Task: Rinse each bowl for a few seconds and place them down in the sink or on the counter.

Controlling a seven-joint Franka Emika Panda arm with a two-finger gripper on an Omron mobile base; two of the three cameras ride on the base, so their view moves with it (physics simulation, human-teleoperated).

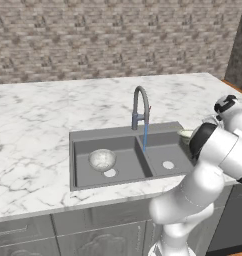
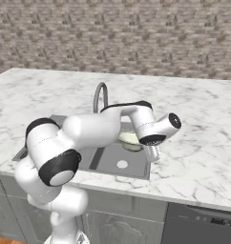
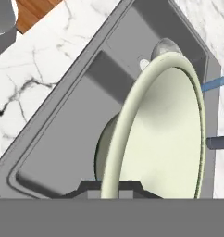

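My gripper (image 3: pixel 111 189) is shut on the rim of the cream-green bowl (image 3: pixel 169 139), which stands tilted on edge over the right basin of the dark grey sink (image 3: pixel 58 143). From the right base view, the same bowl (image 2: pixel 130 139) hangs just left of the gripper (image 2: pixel 152 152), by the sink's right edge. The mottled grey-white bowl (image 1: pixel 102 160) rests upright in the left basin beside its drain. It also peeks over the held bowl's rim in the hand view as the stone bowl (image 3: pixel 165 46). White marble counter (image 1: pixel 33 115) surrounds the sink (image 1: pixel 93 136).
The curved steel faucet (image 1: pixel 139 105) stands behind the divider, with a thin blue water stream (image 1: pixel 144 136) falling at the right basin's left edge. A brick wall backs the counter. Wooden floor (image 3: pixel 37 11) shows beyond the counter's end.
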